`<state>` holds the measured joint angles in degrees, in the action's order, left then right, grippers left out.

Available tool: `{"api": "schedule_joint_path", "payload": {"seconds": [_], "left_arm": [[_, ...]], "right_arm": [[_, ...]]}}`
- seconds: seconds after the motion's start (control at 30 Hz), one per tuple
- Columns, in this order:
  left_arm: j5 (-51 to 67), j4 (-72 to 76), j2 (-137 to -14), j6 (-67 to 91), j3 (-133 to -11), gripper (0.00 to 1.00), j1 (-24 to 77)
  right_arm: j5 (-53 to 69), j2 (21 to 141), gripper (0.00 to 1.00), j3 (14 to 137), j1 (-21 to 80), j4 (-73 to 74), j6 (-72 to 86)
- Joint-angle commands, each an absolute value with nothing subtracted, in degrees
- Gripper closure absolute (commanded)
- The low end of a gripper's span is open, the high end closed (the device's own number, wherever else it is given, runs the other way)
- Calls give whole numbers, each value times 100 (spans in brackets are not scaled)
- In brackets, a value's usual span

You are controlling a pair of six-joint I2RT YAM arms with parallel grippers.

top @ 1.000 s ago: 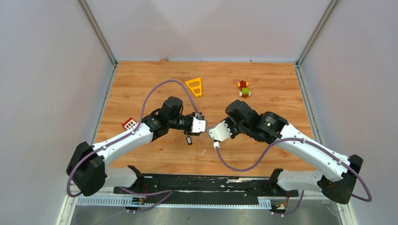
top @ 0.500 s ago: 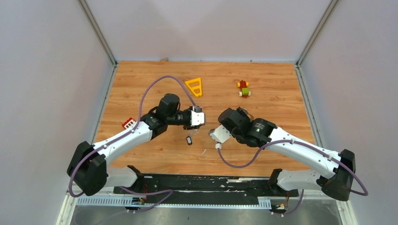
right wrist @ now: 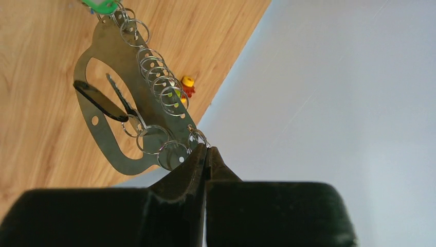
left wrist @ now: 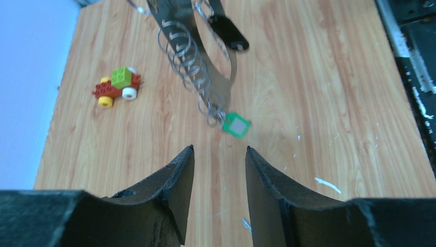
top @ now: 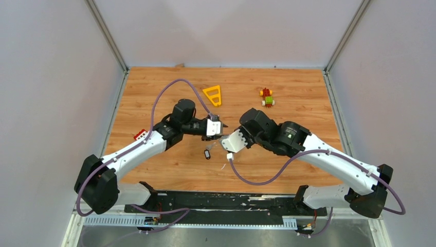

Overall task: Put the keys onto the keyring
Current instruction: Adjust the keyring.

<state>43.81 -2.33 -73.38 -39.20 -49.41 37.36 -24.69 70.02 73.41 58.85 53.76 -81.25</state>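
nearest the arm bases, a small key with a dark tag (top: 207, 154) lies loose on the table (top: 175, 172), just below the spot where the two grippers meet. we take it to be one that is not yet threaded. just above it the left gripper (left wrist: 219, 150) points at the keyring with its fingers spread and nothing between them. the keyring (right wrist: 110, 146) hangs in the air in front of it, clear of the wood. it is held by the right gripper (right wrist: 206, 154), whose fingers are pressed together on one of the little wire loops at its edge. a green tag (left wrist: 236, 125) dangles from the keyring's far tip and a black tag (right wrist: 100, 102) lies across its middle opening, so we judge that at least two keys are already on. the other little wire loops in the row look bare. what is left, as far as we can tell, is the loose key; whether more lie hidden we cannot say. farther back sit a yellow triangle frame (top: 213, 95) and a toy block car (top: 266, 97), well apart from both arms.
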Motion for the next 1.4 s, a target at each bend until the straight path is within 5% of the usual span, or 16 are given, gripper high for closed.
{"api": "schedule_joint_path", "payload": {"seconds": [0.0, 0.53, 1.37], "left_arm": [[5179, 49, -7345, -3850, -5167, 53, 3718], [5107, 5329, -7582, -259, -3842, 71, 3896], [4791, 5847, -8255, 182, -4179, 77, 4203]], "right_arm": [[-1766, 6975, 100, 7707, 5889, 5628, -7437], [-1131, 7050, 100, 8005, 5845, 5636, -6608], [-995, 7013, 100, 8125, 5839, 5630, -6398]]}}
